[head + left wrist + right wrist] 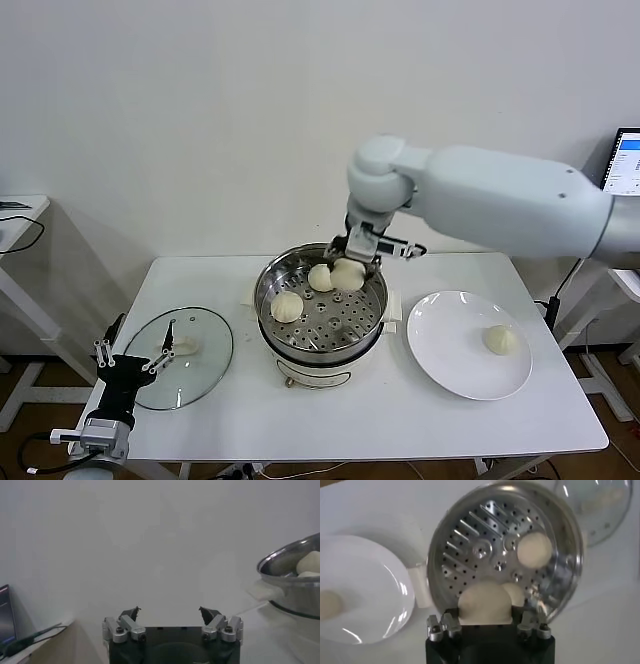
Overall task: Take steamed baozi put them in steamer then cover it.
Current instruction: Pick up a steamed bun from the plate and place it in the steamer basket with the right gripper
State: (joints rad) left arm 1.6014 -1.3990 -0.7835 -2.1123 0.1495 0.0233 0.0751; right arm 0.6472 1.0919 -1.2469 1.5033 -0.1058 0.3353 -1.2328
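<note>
The steel steamer (pixel 322 322) stands mid-table and holds two baozi on its tray, one at its left (pixel 287 306) and one at the back (pixel 320 277). My right gripper (pixel 350 270) is shut on a third baozi (pixel 348 274) and holds it over the back of the tray. In the right wrist view this baozi (pixel 484 603) sits between the jaws above the steamer (pixel 470 560), with the others beyond (pixel 534 549). A fourth baozi (pixel 500 340) lies on the white plate (pixel 450 355). My left gripper (pixel 128 358) is open and empty at the table's front left, near the glass lid (pixel 195 365).
The lid's white handle (pixel 184 346) faces up. A monitor (pixel 626 160) stands at the far right, beyond the table. A side table (pixel 20 215) stands at the far left. The steamer's rim also shows in the left wrist view (pixel 290 562).
</note>
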